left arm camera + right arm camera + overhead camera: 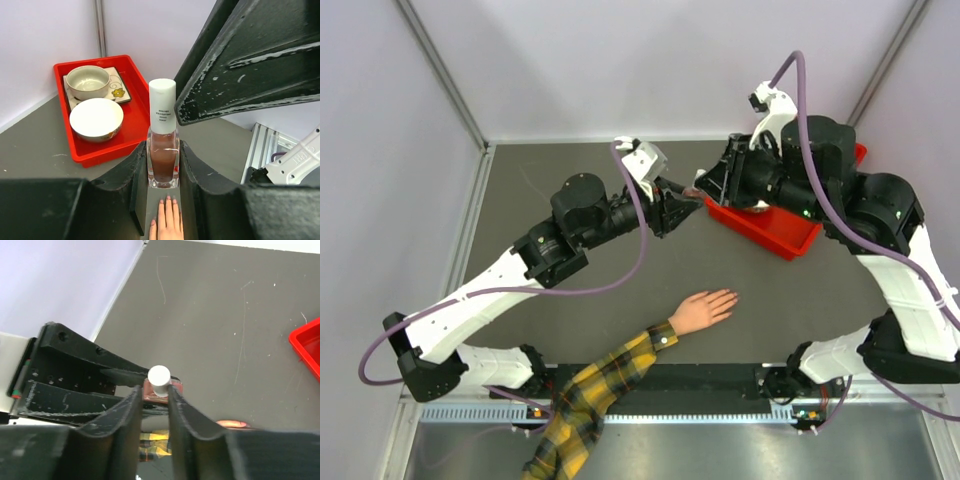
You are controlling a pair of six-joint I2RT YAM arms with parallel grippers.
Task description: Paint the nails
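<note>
1. The table (pixel 520 180) is a dark grey surface. In the top view the left arm (pixel 520 260) reaches from 7 o'clock toward the centre. The right arm (pixel 890 250) arches in from 4 o'clock.
2. The red tray (pixel 775 238) lies at 2 o'clock of the table centre, partly under the right arm. The left wrist view shows a white bowl (pixel 96 119), a cup (pixel 88 81) and a small square plate (pixel 119 91) in it.
3. The plaid sleeve (pixel 600 385) enters from 6 o'clock. The mannequin hand (pixel 705 310) lies flat on the table, with its fingers toward 2 o'clock.
4. The left gripper (pixel 162 172) pinches the nail-polish bottle (pixel 162 160) by its glass body. The bottle stands upright in the jaws, above the table, at 12 o'clock of the mannequin hand.
5. The right gripper (pixel 155 395) straddles the white cap (pixel 159 376) with a narrow gap. Whether its fingers press the cap cannot be told.
6. The nails (pixel 168 198) are on the mannequin fingertips below the bottle and look pinkish. No gripper touches them.
</note>
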